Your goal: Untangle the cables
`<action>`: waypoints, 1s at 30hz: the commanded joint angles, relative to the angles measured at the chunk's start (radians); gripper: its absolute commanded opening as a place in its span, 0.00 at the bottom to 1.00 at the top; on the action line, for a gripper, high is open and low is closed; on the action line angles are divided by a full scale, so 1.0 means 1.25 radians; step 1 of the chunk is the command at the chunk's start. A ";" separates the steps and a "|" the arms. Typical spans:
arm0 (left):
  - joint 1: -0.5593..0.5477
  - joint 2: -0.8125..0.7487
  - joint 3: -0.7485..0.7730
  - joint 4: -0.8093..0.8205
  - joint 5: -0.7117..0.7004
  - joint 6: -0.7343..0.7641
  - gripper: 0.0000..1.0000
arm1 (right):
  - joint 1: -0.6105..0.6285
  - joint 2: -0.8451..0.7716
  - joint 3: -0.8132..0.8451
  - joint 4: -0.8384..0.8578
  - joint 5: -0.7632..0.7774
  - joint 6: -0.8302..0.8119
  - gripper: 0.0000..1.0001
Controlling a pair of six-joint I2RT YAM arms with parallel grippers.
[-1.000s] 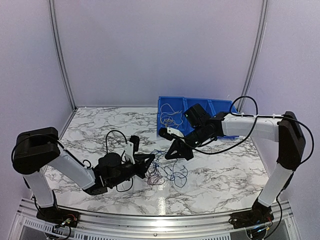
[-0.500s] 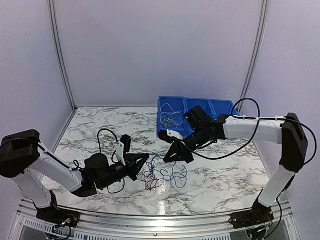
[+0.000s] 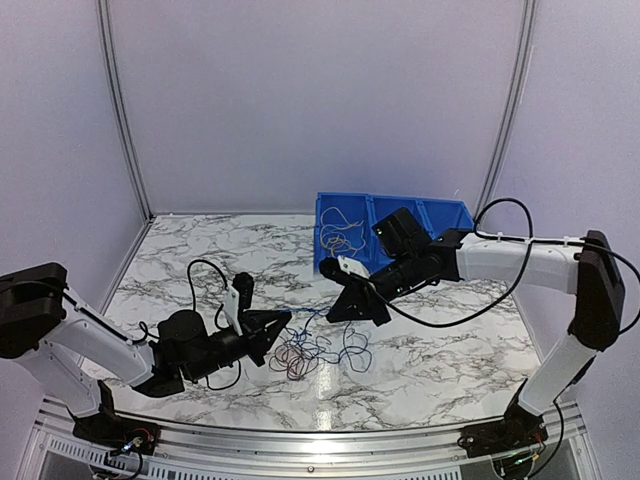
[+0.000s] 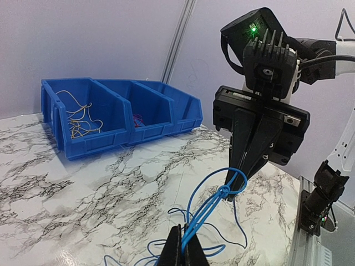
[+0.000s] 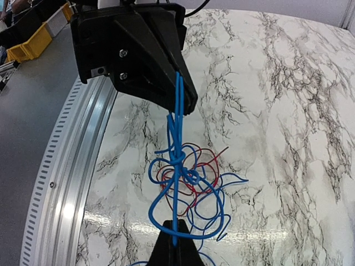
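Note:
The cables are a small bunch of blue and red wires (image 3: 318, 352) on the marble table between my arms. My left gripper (image 3: 284, 322) is shut on a blue cable (image 3: 308, 316), and my right gripper (image 3: 333, 313) is shut on the same cable. The cable runs taut between them, a little above the table. In the left wrist view, my left gripper (image 4: 183, 245) pinches doubled blue strands (image 4: 206, 210) that lead up to a knot (image 4: 224, 191) at the right gripper's tips. In the right wrist view, my right gripper (image 5: 176, 243) holds the blue cable (image 5: 177, 119), with a knot (image 5: 177, 158) and red loops (image 5: 206, 185) below it.
A blue bin with several compartments (image 3: 395, 214) stands at the back right of the table, and also shows in the left wrist view (image 4: 141, 105). Yellow-white wires (image 3: 340, 238) lie in its left compartment. The metal rail (image 3: 300, 432) runs along the table's near edge.
My left gripper has pulled back to the left with the blue cable. The cable has drawn taut between the grippers, and the bunch has shifted slightly left.

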 commanded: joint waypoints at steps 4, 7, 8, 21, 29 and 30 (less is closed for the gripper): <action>0.020 -0.020 -0.019 0.040 -0.062 0.008 0.00 | -0.023 -0.048 -0.016 -0.109 0.054 -0.036 0.30; 0.020 -0.008 -0.009 0.040 -0.033 -0.003 0.00 | -0.017 -0.056 -0.002 -0.110 0.078 -0.044 0.41; 0.020 -0.005 -0.004 0.040 -0.028 -0.007 0.00 | -0.013 -0.056 0.008 -0.114 0.094 -0.050 0.42; 0.022 0.028 0.045 0.020 0.039 -0.088 0.00 | 0.128 -0.062 0.113 -0.098 0.360 -0.144 0.33; 0.024 0.026 0.064 0.019 0.079 -0.137 0.00 | 0.148 -0.027 0.128 -0.060 0.427 -0.128 0.32; 0.024 0.026 0.065 0.019 0.083 -0.142 0.00 | 0.149 -0.024 0.127 -0.055 0.431 -0.126 0.32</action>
